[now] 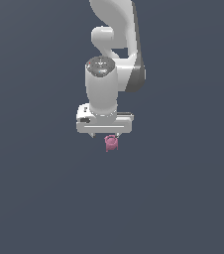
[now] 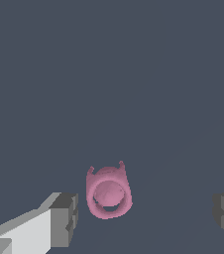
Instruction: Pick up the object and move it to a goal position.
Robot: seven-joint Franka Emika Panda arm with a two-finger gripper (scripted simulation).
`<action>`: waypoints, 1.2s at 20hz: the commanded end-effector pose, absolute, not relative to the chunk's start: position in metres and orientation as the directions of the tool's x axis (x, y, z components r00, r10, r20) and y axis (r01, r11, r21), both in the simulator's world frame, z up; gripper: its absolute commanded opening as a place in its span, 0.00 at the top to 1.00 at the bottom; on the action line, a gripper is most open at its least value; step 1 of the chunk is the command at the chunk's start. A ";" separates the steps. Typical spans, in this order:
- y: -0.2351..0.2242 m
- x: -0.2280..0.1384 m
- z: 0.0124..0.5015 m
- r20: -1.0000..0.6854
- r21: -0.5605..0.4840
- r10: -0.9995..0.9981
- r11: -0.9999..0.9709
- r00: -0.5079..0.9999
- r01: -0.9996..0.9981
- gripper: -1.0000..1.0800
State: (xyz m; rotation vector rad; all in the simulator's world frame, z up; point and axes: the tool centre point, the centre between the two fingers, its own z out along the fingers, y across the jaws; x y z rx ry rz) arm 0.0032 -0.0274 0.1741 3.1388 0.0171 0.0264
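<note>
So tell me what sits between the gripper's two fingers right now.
In the wrist view, the pink object lies between the open gripper's fingers, nearer one finger, touching neither; only bare dark floor otherwise.

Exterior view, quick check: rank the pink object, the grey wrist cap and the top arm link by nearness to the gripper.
1. pink object: just beneath the gripper, which is open.
2. grey wrist cap: above the gripper's body.
3. top arm link: highest in the view, farthest.
</note>
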 end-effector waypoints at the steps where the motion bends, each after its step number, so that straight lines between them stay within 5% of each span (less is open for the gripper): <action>1: -0.025 -0.002 0.163 0.014 0.003 0.032 -0.999 0.999 0.032 0.04; 24: -0.004 -0.045 0.086 -0.001 0.000 0.191 -0.982 0.982 0.191 0.04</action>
